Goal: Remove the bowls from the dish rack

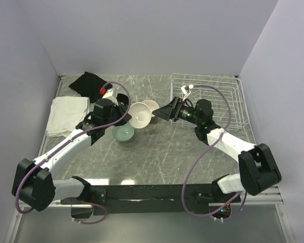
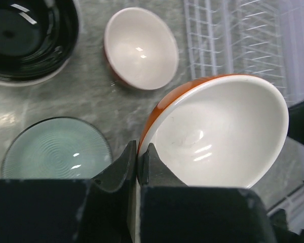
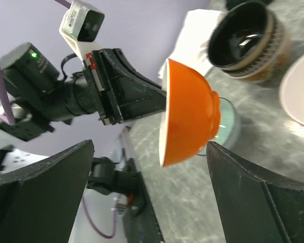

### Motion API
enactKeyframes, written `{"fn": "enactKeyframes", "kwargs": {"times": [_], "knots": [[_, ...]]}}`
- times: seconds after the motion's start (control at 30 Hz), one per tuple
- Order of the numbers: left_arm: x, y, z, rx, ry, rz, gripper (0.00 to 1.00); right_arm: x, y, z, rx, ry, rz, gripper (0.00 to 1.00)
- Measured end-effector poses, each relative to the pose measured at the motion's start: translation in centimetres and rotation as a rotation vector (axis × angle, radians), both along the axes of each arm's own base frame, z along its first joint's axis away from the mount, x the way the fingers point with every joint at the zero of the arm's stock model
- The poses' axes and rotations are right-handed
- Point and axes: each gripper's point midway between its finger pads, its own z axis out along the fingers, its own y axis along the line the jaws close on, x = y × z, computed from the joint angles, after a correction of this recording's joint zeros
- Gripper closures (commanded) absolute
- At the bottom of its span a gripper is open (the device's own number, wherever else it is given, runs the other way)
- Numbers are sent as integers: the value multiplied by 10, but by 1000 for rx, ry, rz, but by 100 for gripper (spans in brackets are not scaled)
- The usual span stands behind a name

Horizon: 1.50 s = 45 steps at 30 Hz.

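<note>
So the left gripper (image 2: 138,158) is pinched tight on the rim of the big orange bowl (image 2: 218,131) (white inside, orange outside). It's holding the bowl tipped on its side, up off the marble table (image 1: 167,152), about mid-table and just left of the dish rack (image 1: 207,98). The rack itself sits at the far right corner.

The right gripper (image 1: 161,112) has its fingers spread wide and isn't holding anything. It points straight at the orange bowl, close but not touching.

Three more bowls are down on the table by the left arm:
- a smaller white bowl (image 2: 141,48) with a reddish outside, just beyond the held one
- a green glass bowl (image 2: 55,149) on the near side
- a black bowl (image 2: 30,35) further left, partly under the arm in the top view

Over at the left edge there's a folded white cloth (image 1: 67,114), with a black cloth (image 1: 88,82) behind it.
</note>
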Motion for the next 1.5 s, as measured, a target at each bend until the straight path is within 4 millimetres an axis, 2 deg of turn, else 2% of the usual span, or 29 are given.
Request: {"fn": "enactKeyframes", "kwargs": {"times": [0.13, 0.23, 0.43, 0.53, 0.8, 0.9, 1.07, 1.1, 1.13, 1.2, 1.23, 1.3, 1.4, 1.5], "knots": [[0, 14, -10, 87, 22, 36, 99, -1, -11, -6, -89, -28, -55, 0], [9, 18, -7, 135, 26, 52, 99, 0, -22, -16, -175, -34, -112, 0], [51, 0, 4, 180, 42, 47, 99, -5, -47, -26, -324, -65, -206, 0], [75, -13, 0, 198, 70, 40, 99, -9, -58, -26, -377, -87, -241, 0], [121, -39, -41, 271, 180, 6, 95, -22, -85, -14, -461, -152, -333, 0], [129, -44, -60, 296, 220, -4, 94, -26, -95, -12, -485, -165, -365, 0], [130, -47, -89, 347, 291, -23, 90, -34, -109, -17, -520, -168, -412, 0], [129, -48, -93, 356, 305, -26, 88, -35, -112, -18, -527, -166, -420, 0], [128, -47, -96, 362, 314, -25, 79, -37, -114, -19, -532, -162, -425, 0], [127, -46, -99, 370, 324, -26, 68, -39, -118, -21, -543, -159, -440, 0], [127, -46, -99, 368, 326, -26, 59, -39, -120, -22, -545, -159, -446, 0], [126, -49, -98, 362, 325, -29, 49, -41, -123, -23, -554, -153, -454, 0], [125, -53, -97, 359, 318, -41, 29, -42, -127, -25, -567, -145, -470, 0], [123, -58, -93, 354, 311, -53, 17, -44, -132, -28, -586, -136, -483, 0]]}}
